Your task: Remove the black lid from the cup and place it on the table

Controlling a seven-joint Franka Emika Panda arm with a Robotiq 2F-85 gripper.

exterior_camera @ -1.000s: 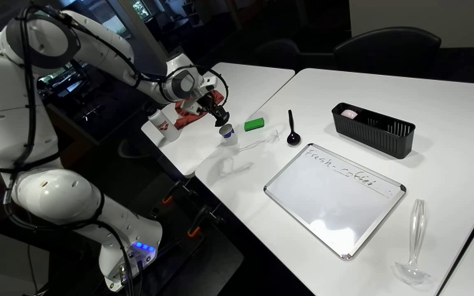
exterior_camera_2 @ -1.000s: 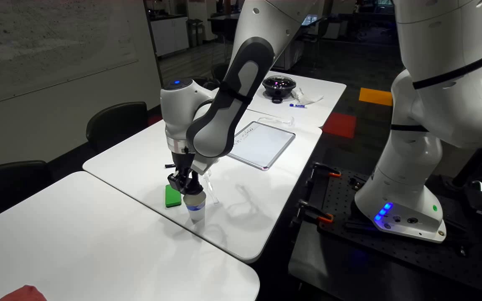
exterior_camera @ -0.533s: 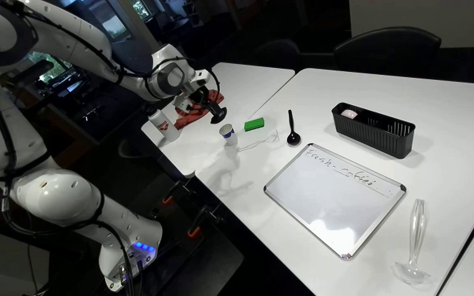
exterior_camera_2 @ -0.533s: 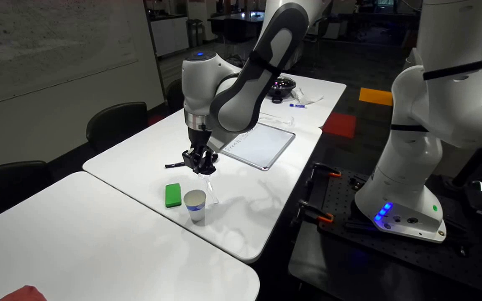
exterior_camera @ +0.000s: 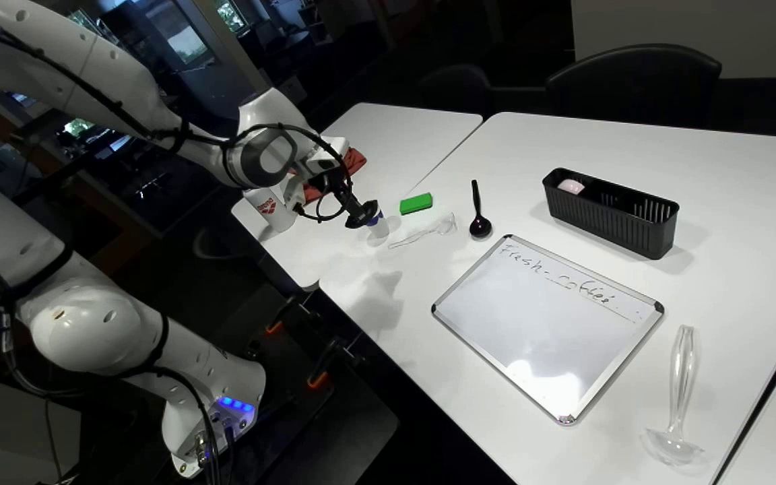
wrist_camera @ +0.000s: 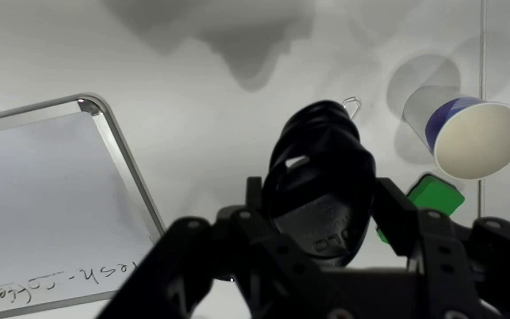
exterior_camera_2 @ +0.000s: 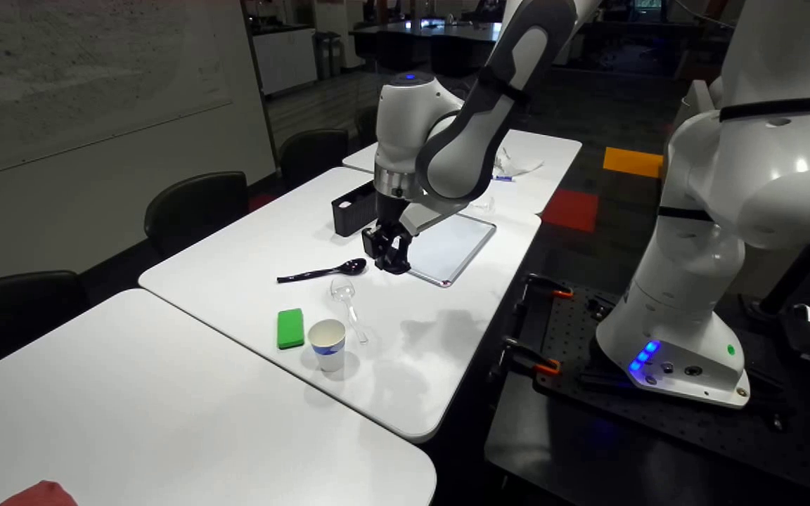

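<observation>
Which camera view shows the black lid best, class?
The wrist view: the black lid appears large, held in the gripper, with lettering visible on it. In both exterior views it is only a small dark shape at the gripper's tip, with no lettering visible.

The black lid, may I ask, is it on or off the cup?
Off: in the wrist view, the gripper holds the black lid, and the cup stands apart, uncovered.
</observation>
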